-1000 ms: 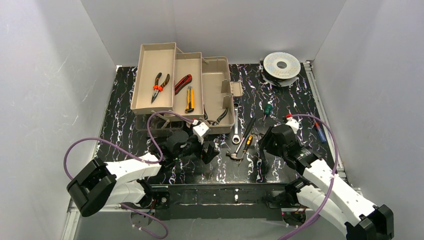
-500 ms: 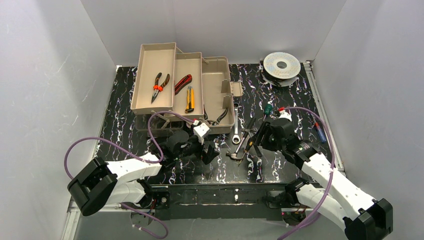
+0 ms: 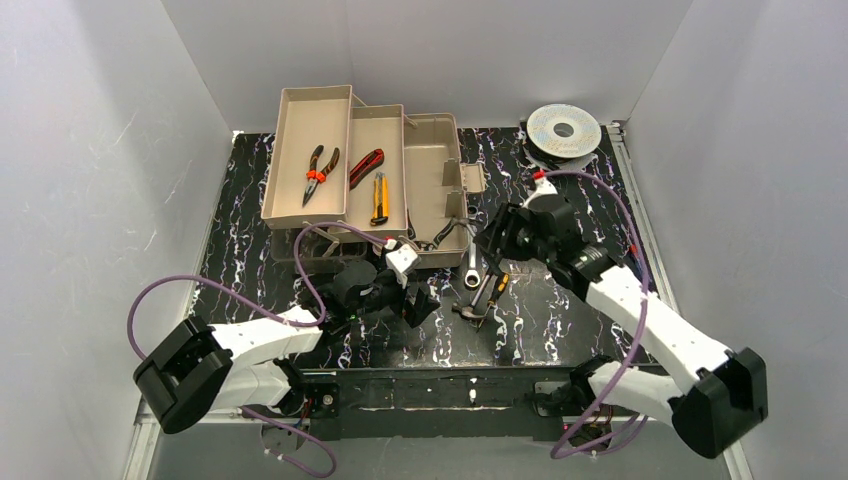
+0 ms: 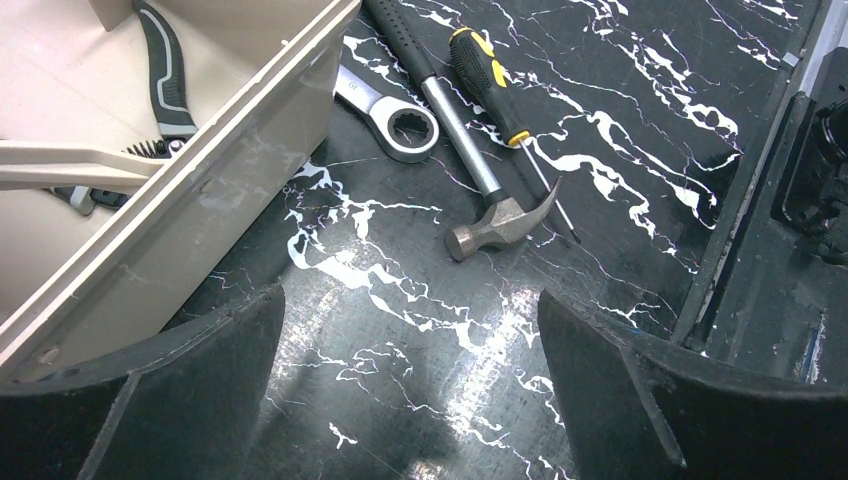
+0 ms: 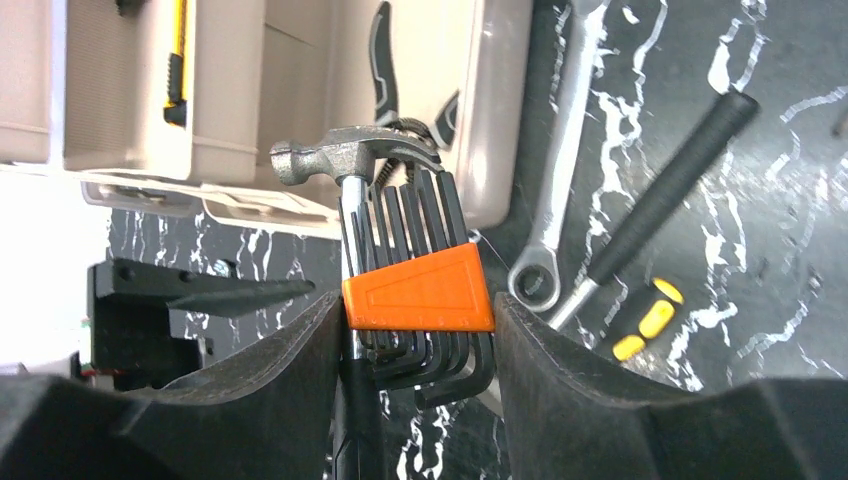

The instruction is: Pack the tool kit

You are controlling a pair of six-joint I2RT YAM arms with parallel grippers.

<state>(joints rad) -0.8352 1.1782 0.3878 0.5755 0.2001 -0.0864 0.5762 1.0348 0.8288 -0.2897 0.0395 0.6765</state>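
Observation:
The beige tool kit box stands open at the back left, its fold-out trays spread to the left. They hold red pliers, a red-handled tool and a yellow knife. My right gripper is shut on an orange hex key set. A small chrome hammer stands against its left pad. In the top view this gripper hovers by the box's right wall. My left gripper is open and empty over the mat.
On the mat right of the box lie a ring wrench, a black-handled hammer and a yellow-and-black screwdriver. A silver wire spool sits at the back right. White walls close in three sides.
My right arm has swung from the front right up and leftward to the box's right wall, carrying the hex key set. The left arm has not moved.

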